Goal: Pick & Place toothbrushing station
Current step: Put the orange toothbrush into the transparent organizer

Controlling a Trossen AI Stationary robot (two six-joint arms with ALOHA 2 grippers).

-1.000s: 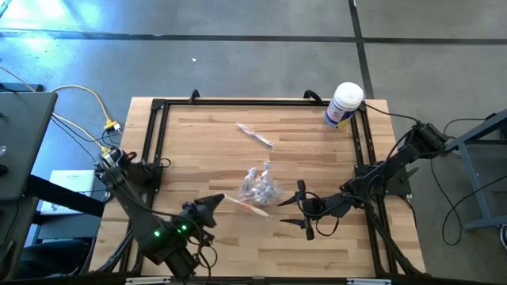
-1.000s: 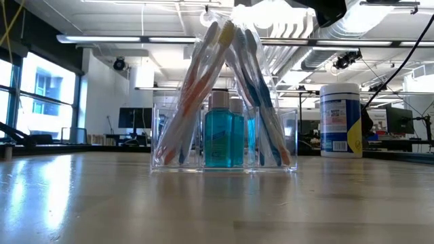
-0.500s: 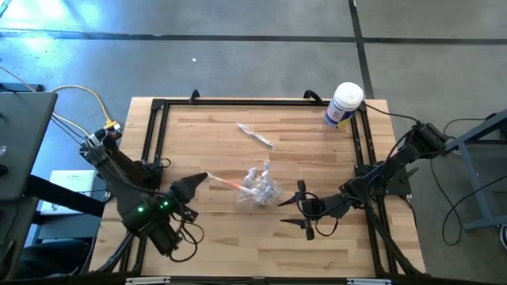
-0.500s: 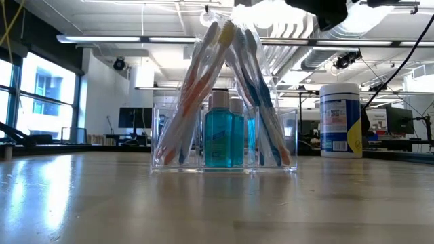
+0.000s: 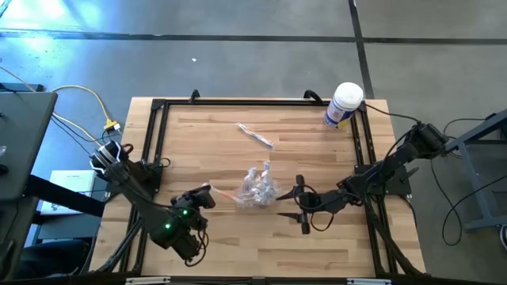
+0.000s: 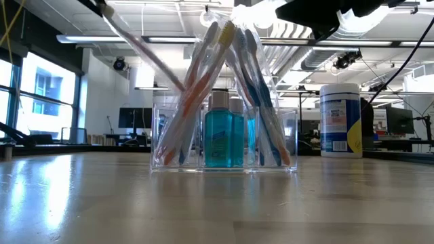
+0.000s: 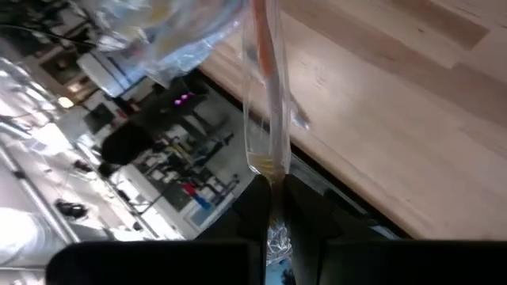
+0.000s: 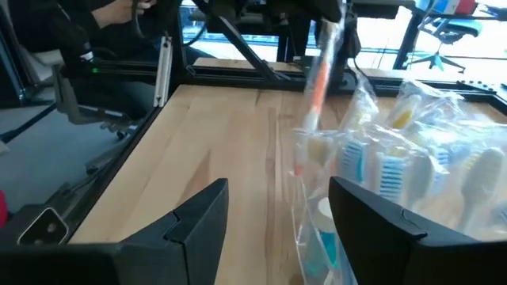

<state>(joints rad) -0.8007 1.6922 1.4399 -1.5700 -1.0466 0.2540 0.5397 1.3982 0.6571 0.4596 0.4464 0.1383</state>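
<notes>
The toothbrushing station (image 6: 224,139), a clear plastic holder, stood upright near the middle of the table (image 5: 317,245), its long axis running across the low view, with wrapped toothbrushes leaning together to a peak over a teal bottle (image 6: 218,139). It sat between the two grippers, just beyond the tips of each. The left gripper (image 5: 204,191) was clamped shut on the end of an orange-and-white toothbrush (image 5: 226,193) in clear wrap, whose long axis pointed away from the fingers toward the holder, its far end reaching it. The right gripper (image 5: 302,204) waited on the holder's other side with its fingers spread and nothing between them. Compared with half a second before, the left arm had shifted lower and nearer the holder, the brush now slanting into the low view; the holder itself had not moved.
</notes>
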